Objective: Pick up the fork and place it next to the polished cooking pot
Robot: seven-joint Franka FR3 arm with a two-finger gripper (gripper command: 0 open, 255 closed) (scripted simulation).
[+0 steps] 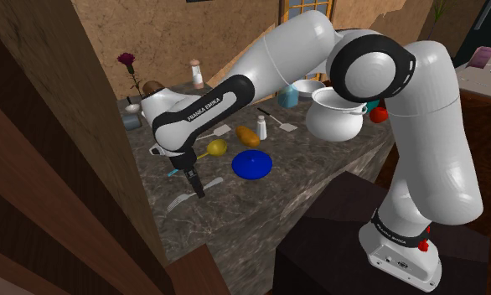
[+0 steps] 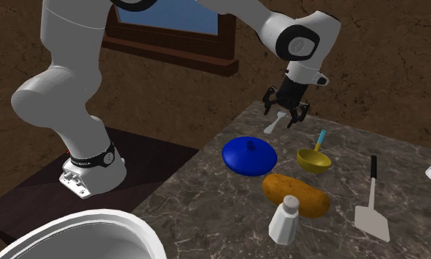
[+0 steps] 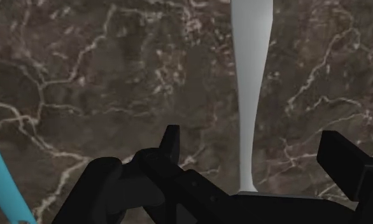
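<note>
Left of centre in the shoulder view, the black pincer (image 1: 195, 186) hangs open just over a pale grey fork (image 1: 179, 202) lying flat on the dark marble worktop (image 1: 302, 168) — fingers either side of its handle, not touching. A white round pot (image 1: 336, 117) stands well apart, upper right.

In the wrist view, the fork (image 3: 250, 95) was cut off at one end by the picture's edge. The body of the gripper (image 3: 253, 137) hid its other end. A light-blue handle (image 3: 0, 178) was also cut by the edge. In the second exterior view, the bottom edge cut the white pot (image 2: 74, 218), and the gripper covered part of the fork.
</note>
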